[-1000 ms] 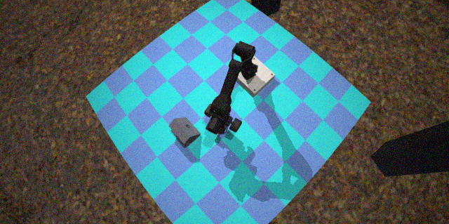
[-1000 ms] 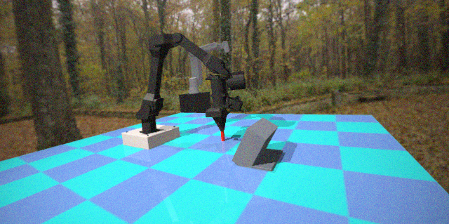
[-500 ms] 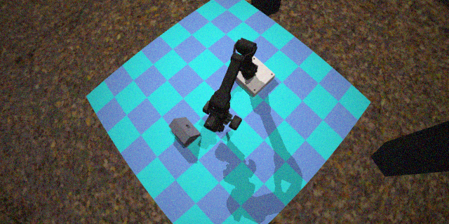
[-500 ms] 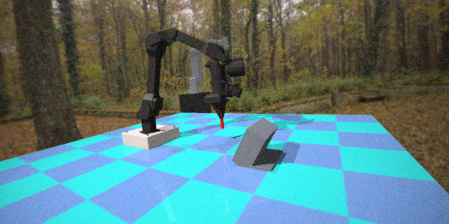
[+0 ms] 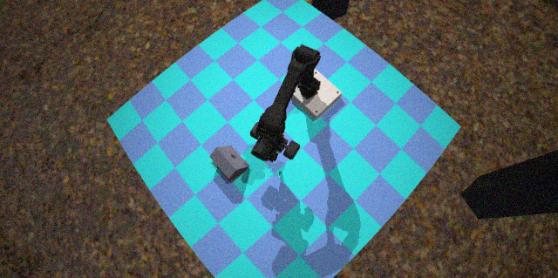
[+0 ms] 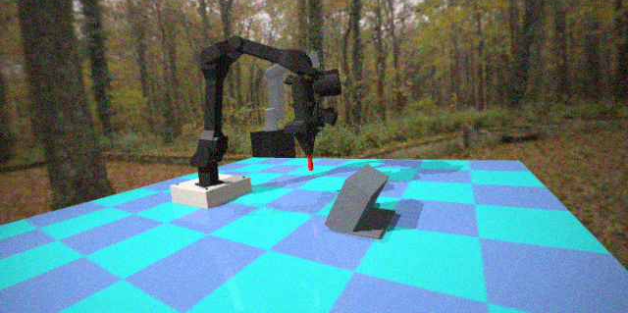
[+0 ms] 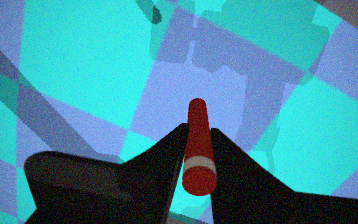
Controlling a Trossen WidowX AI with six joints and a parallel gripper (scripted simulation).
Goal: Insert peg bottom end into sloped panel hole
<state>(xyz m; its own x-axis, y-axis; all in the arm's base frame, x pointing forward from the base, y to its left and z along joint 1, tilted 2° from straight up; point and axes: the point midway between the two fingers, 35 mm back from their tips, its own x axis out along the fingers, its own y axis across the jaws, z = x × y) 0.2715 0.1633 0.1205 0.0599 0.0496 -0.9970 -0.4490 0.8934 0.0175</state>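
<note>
Now carrying: one hand (image 6: 310, 155) (image 7: 198, 132), clamped on red cylindrical peg (image 6: 310, 163) (image 7: 199, 145); sloped block (image 5: 229, 163) (image 6: 357, 200) waiting, its hole wanting careful tilting to match.

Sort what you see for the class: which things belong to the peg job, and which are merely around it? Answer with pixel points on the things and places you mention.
Part of the job:
- red peg (image 6: 310, 163) (image 7: 198, 137)
- gripper (image 6: 309, 155) (image 7: 198, 132)
- grey sloped panel (image 5: 229, 162) (image 6: 354, 200)

Merely around:
- checkered table top (image 5: 248, 226) (image 6: 235, 264)
- trees (image 6: 44, 82)
</note>
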